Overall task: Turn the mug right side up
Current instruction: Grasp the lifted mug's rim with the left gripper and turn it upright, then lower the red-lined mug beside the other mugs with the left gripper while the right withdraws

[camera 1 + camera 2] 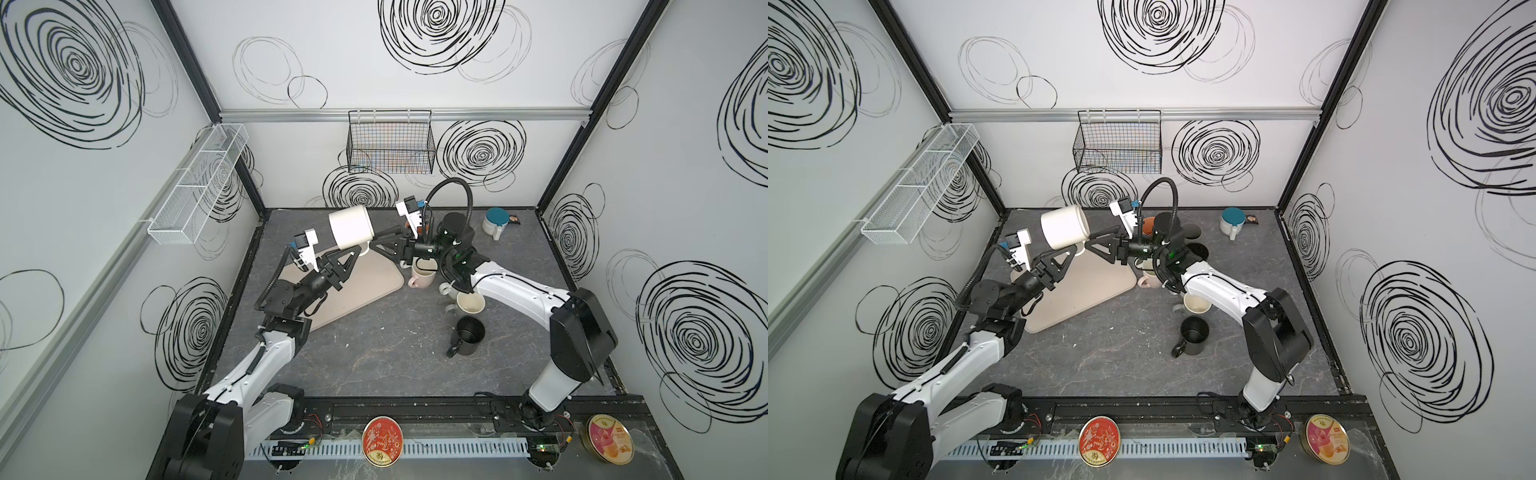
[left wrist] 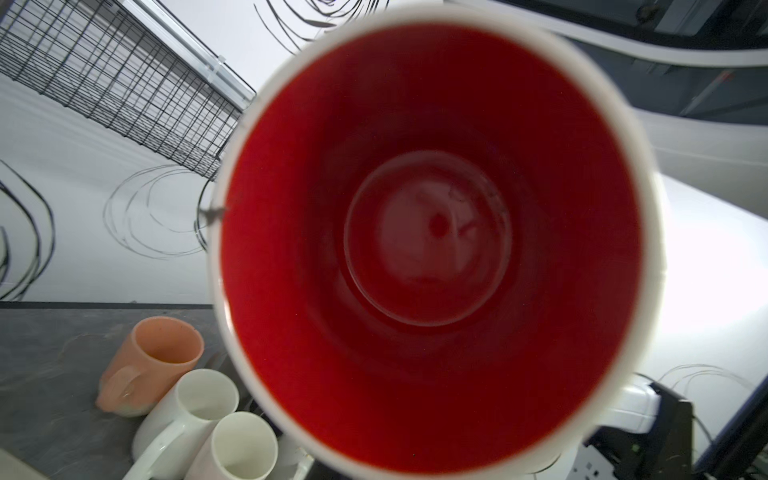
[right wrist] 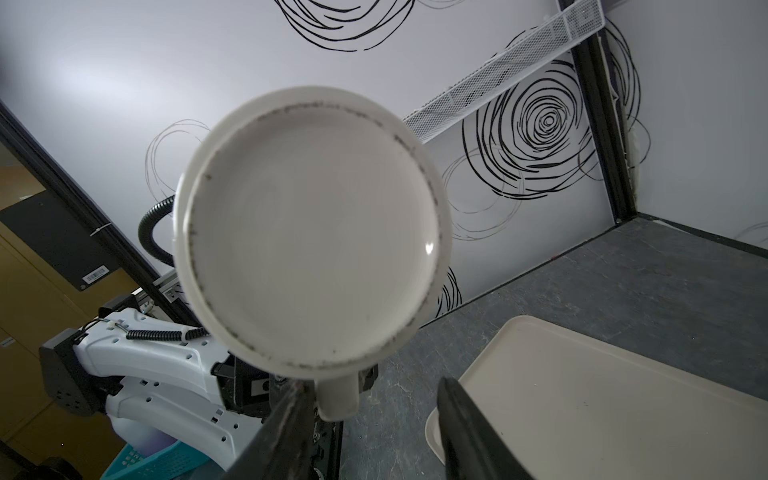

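A white mug (image 1: 351, 226) with a red inside (image 2: 428, 249) hangs in the air over the far end of the beige tray (image 1: 365, 282), lying roughly on its side. Its mouth faces the left wrist camera and its flat base (image 3: 311, 232) faces the right wrist camera. My left gripper (image 1: 360, 249) reaches up under the mug and is shut on its handle (image 3: 336, 395); in the left wrist view the mug hides the jaws. My right gripper (image 3: 372, 386) is open, with one finger (image 3: 291, 415) beside the handle and the other well clear of it.
Upright mugs stand right of the tray: a pink one (image 1: 422, 274), a cream one (image 1: 469, 302) and a black one (image 1: 469, 334). A teal-lidded pot (image 1: 496, 222) sits at the back right. A black wire basket (image 1: 390, 141) and a white mesh basket (image 1: 199, 187) hang on the walls.
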Tool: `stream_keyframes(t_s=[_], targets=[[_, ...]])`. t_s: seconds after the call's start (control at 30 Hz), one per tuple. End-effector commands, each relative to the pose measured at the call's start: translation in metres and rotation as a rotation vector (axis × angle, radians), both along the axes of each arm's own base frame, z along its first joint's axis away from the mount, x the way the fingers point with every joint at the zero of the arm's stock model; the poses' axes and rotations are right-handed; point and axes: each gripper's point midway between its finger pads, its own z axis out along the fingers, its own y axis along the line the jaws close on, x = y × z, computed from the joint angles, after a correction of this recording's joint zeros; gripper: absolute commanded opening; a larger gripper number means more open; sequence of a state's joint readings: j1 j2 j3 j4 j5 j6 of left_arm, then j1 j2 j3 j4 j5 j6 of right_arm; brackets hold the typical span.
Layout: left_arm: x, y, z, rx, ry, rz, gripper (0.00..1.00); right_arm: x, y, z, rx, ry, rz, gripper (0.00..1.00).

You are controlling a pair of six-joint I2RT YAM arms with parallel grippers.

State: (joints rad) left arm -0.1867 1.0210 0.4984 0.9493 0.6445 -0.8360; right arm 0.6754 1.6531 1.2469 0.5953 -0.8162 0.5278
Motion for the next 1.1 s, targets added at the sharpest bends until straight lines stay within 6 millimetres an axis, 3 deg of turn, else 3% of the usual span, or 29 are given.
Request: stream_keyframes(t_s=[0.0,0.3,0.57,0.8,1.07], targets=[[-0.001,-0.009,0.013,0.203,-0.115,0.064,0.0,0.003,-0.021,0.006,-0.067,-0.068,-0.093,0.53],[0.005,-0.051,-0.049,0.561,-0.016,0.039,0.0,0.033,-0.08,-0.015,-0.222,-0.059,-0.372,0.55],[0.005,-0.094,-0.101,0.817,0.032,-0.033,0.0,0.071,-0.16,-0.048,-0.369,0.042,-0.691,0.56],[0.005,-0.125,-0.145,1.019,0.064,-0.09,0.0,0.08,-0.216,-0.061,-0.428,0.083,-0.863,0.58],[0.003,-0.141,-0.184,1.2,0.091,-0.135,0.0,0.082,-0.25,-0.081,-0.515,0.13,-0.954,0.59]])
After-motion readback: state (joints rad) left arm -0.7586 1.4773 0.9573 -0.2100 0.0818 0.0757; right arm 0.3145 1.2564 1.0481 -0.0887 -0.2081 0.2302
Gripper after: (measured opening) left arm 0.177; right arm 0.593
